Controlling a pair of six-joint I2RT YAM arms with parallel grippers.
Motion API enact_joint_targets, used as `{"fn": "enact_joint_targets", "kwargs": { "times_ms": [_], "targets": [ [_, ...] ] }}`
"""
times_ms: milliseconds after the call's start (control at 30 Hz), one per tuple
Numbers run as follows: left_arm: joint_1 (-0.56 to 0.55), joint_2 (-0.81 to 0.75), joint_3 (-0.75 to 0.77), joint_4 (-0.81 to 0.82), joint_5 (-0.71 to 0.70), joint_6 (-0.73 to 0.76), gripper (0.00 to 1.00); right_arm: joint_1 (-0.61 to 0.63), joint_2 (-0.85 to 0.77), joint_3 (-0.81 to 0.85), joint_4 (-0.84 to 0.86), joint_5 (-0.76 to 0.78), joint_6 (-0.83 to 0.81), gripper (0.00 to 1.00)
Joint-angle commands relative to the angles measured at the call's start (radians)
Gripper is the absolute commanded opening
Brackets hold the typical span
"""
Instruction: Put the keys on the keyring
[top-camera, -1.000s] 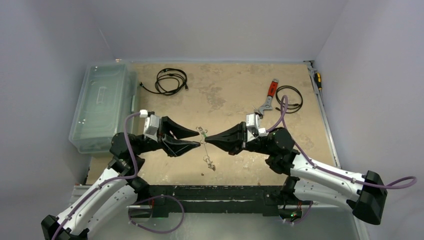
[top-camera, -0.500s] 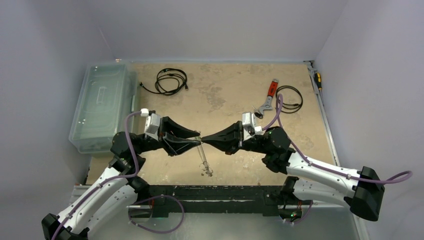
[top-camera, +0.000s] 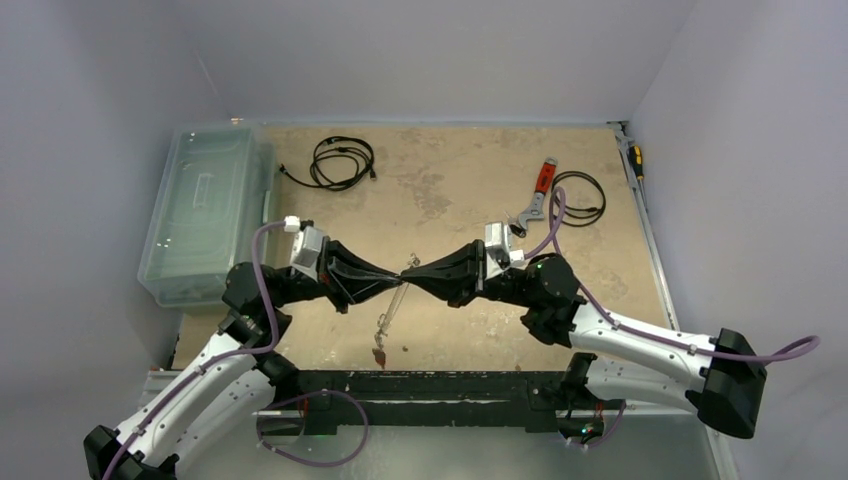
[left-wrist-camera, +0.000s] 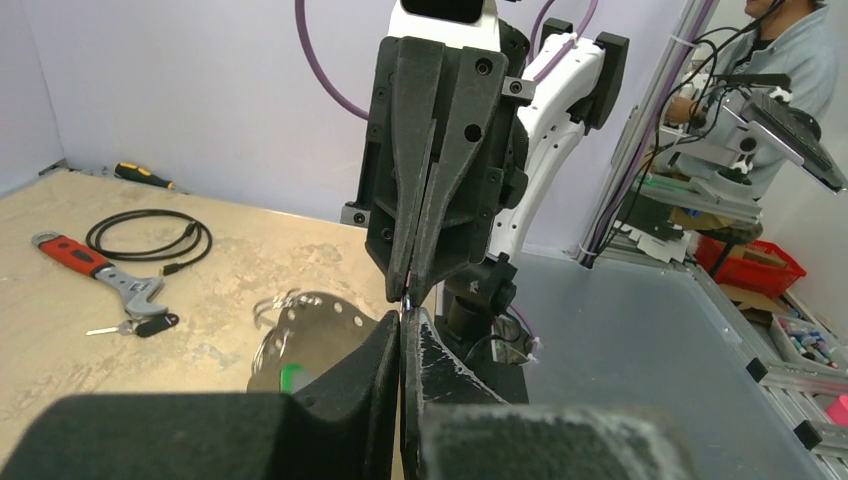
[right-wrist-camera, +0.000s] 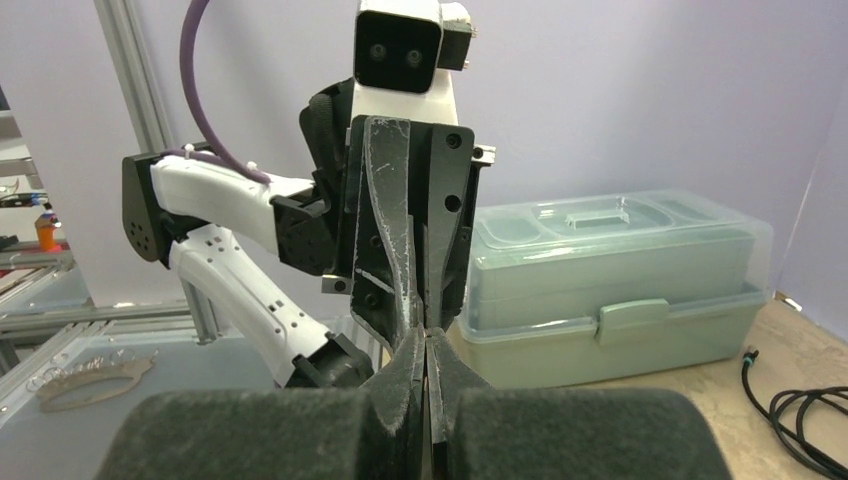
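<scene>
Grey, flat, plate-like keyring (top-camera: 392, 308) hangs in mid-air, a red-tagged key (top-camera: 378, 354) at its bottom. The left gripper (top-camera: 399, 276) and right gripper (top-camera: 417, 273), tip to tip, both pinch its top. Likely light, stiff and slippery: grip the rim.

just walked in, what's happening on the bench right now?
The left claw and right claw meet tip to tip, both shut, apparently pinching the top of the keyring. It hangs tilted below them with a red-tagged key at its lower end. Another key lies beside the wrench.
</scene>
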Motion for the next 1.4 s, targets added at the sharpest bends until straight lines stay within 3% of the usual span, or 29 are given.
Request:
{"fn": "enact_joint_targets", "kwargs": {
  "times_ms": [0,133,267,333,500,633,1000,1200,1367],
  "targets": [
    [-0.005,-0.013,0.036,0.007,0.004,-0.002,0.0,0.014,0.009,0.049,0.091,0.016,0.013,0.0],
    [-0.003,-0.051,0.065,-0.084,-0.045,0.056,0.0,0.016,0.011,0.056,0.058,0.042,0.014,0.0],
    [-0.004,-0.045,0.097,-0.178,-0.067,0.111,0.0,0.016,-0.05,0.061,-0.082,0.125,-0.047,0.34],
    [-0.004,-0.042,0.102,-0.192,-0.069,0.124,0.0,0.016,-0.105,0.059,-0.166,0.162,-0.083,0.46],
    [-0.007,-0.034,0.105,-0.203,-0.055,0.136,0.0,0.014,-0.207,0.116,-0.457,0.222,-0.224,0.56],
    [-0.007,-0.02,0.113,-0.219,-0.034,0.146,0.0,0.015,-0.231,0.16,-0.603,0.151,-0.351,0.64],
    [-0.023,-0.021,0.115,-0.282,0.002,0.207,0.0,0.013,-0.036,0.427,-1.013,0.0,-0.52,0.5],
    [-0.028,-0.03,0.112,-0.304,-0.001,0.236,0.0,0.007,0.043,0.512,-1.125,-0.022,-0.543,0.4],
    [-0.028,-0.067,0.093,-0.293,-0.017,0.239,0.0,0.004,0.048,0.513,-1.138,-0.038,-0.537,0.39]
  ]
}}
